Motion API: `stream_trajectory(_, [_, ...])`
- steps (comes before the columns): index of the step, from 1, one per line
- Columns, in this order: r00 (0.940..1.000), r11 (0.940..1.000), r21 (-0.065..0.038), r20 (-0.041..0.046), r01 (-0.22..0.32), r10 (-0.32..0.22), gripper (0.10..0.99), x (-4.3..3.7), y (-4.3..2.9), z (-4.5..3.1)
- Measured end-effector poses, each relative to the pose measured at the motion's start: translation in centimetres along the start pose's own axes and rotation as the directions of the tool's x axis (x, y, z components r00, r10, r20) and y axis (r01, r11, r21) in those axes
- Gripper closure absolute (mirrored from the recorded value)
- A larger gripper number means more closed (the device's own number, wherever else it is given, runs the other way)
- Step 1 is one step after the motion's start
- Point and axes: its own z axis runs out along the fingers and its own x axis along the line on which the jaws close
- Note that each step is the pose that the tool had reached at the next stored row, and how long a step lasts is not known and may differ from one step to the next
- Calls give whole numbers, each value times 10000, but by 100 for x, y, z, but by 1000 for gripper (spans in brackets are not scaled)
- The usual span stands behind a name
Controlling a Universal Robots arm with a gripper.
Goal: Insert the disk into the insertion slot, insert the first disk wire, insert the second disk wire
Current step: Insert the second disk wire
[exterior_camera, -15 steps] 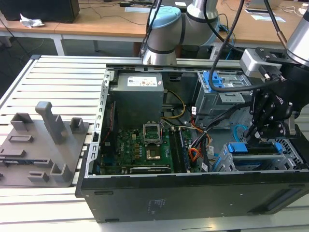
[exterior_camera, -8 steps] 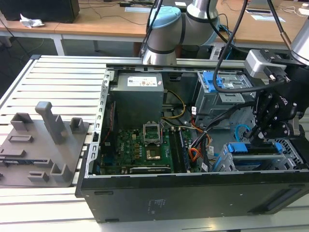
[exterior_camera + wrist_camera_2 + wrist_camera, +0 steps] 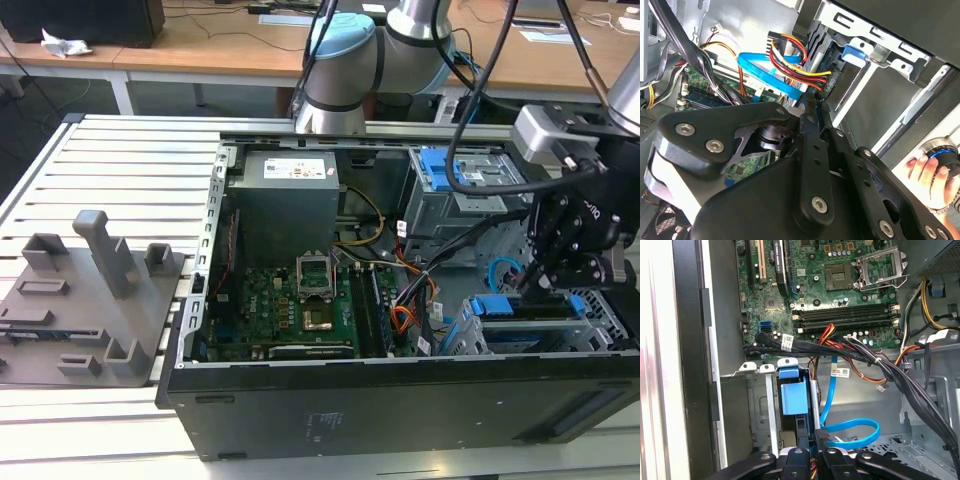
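With the gripper (image 3: 812, 452) seemingly pinched on its black plug, the limp first disk wire (image 3: 795, 62) is judged best held there.

Silver-blue arm (image 3: 345, 60), black hand (image 3: 560, 262)

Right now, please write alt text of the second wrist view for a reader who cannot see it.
The black gripper reaches into an open computer case, its tip at the light-blue flat cable and a plug with red, yellow and black wires. Behind them stand a grey metal drive cage and a green circuit board. A person's hand shows at one edge.
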Motion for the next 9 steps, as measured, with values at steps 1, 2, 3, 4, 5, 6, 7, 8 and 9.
stream_trajectory(1, [10000,10000,0,0,0,0,922,7,-1,2])
stream_trajectory(2, [10000,10000,0,0,1,-1,922,15,-2,4])
stream_trajectory(3, [10000,10000,0,2,1,-1,922,25,-4,7])
stream_trajectory(4, [10000,10000,0,0,1,-1,922,38,-5,8])
stream_trajectory(5, [10000,10000,0,2,0,0,922,43,-5,13])
stream_trajectory(6, [10000,10000,0,1,0,0,922,46,-6,18])
stream_trajectory(7, [10000,10000,0,-1,0,0,922,48,-6,28])
stream_trajectory(8, [10000,10000,0,-5,0,0,922,49,-7,37])
stream_trajectory(9, [10000,10000,0,-5,0,0,922,50,-7,41])
